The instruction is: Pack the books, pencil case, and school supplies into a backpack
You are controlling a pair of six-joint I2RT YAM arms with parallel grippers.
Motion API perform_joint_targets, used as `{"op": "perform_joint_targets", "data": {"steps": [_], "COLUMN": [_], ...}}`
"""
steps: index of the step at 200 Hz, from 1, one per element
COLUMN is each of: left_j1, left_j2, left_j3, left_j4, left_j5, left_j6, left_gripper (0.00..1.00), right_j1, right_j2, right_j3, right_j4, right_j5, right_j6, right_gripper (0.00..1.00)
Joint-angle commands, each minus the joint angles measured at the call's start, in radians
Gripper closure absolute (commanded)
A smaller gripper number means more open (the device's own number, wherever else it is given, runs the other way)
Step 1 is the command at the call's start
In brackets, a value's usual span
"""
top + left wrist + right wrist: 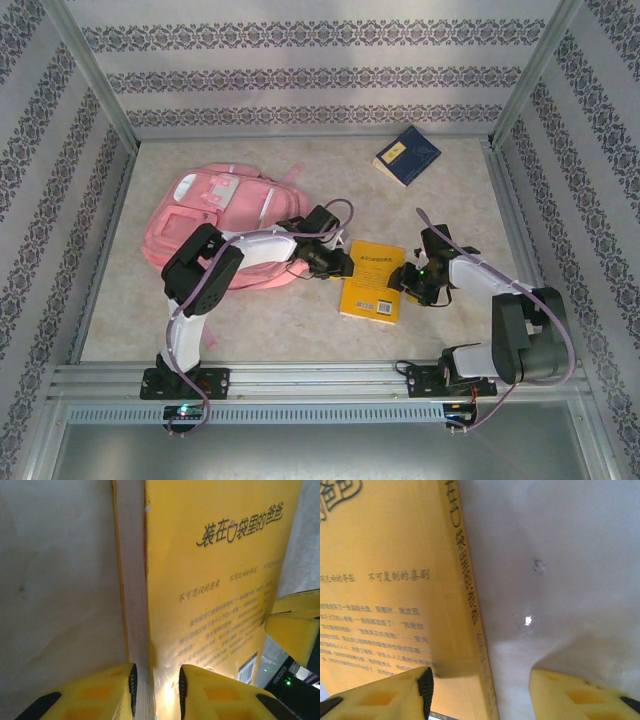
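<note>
**kit:** Patterned walls round a beige table [300, 320]. Top view: pink backpack [225, 225] by the left edge, navy book [407, 155] near the far right corner, yellow book [372, 280] mid-table between both jaws.

**moss:** Left wrist: left jaws straddling the yellow book [215, 605] at its page edge. Right wrist: right jaws spread, straddling the yellow book [385, 605] along its spine.

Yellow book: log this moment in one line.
yellow book on table | left gripper astride page edge | right gripper open, astride spine | backpack left of book
</note>
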Motion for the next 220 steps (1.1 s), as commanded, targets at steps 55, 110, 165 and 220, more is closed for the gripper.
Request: {"op": "perform_joint_targets", "data": {"steps": [55, 110, 165, 220], "left_j1": [-0.015, -0.025, -0.037, -0.036], "left_j2": [0.043, 0.074, 0.061, 0.035], "left_j3": [0.071, 0.068, 0.053, 0.031], "left_j4": [-0.019, -0.021, -0.040, -0.040], "left_j5": [0.006, 0.045, 0.046, 0.060], "left_j6": [0.010, 0.008, 0.031, 0.035], "left_gripper": [0.78, 0.81, 0.86, 0.86], "right_j1": [0.011, 0.013, -0.011, 0.001], "right_j2": [0.029, 0.092, -0.179, -0.213], "right_j3": [0.022, 0.042, -0.010, -0.115], "right_j4": [0.123, 0.141, 0.148, 0.343], "right_j5": [-0.104, -0.195, -0.296, -0.367], "right_j6": [-0.028, -0.019, 0.126, 0.257], "right_gripper": [0.63, 0.56, 0.55, 0.54]}}
